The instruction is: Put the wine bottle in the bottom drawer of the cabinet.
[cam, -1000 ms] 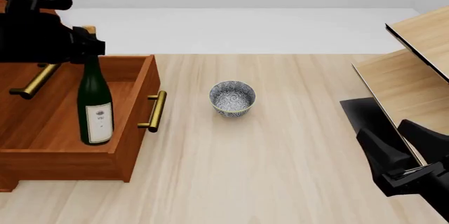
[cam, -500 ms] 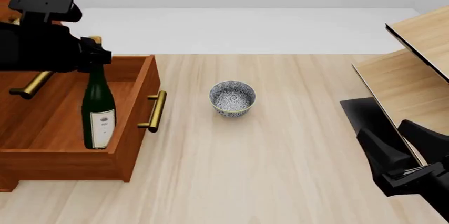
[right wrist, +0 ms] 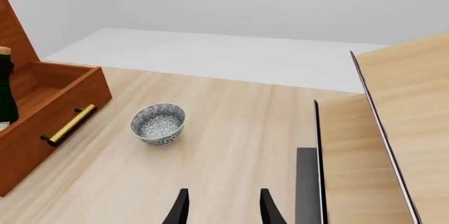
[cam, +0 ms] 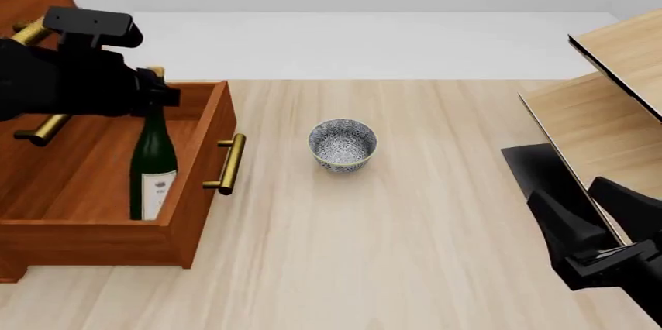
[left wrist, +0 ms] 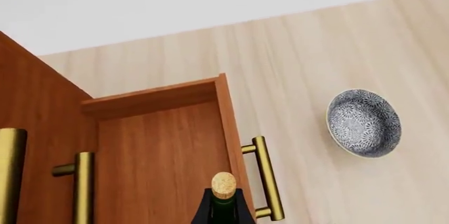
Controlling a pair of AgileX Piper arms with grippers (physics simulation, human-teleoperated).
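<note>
From the left wrist, the cork of the wine bottle [left wrist: 224, 184] is poking up inside the open bottom drawer [left wrist: 165, 150], with the fingers themselves in sight on either side of the neck. From the front, the left end effector [cam: 155, 96] is gripping the bottle's neck as it's standing upright in the cabinet [cam: 26, 5], so only letting go looks left. From the right wrist, the right end effector [right wrist: 221, 205] is idling open and empty above the tabletop [right wrist: 232, 145].
</note>
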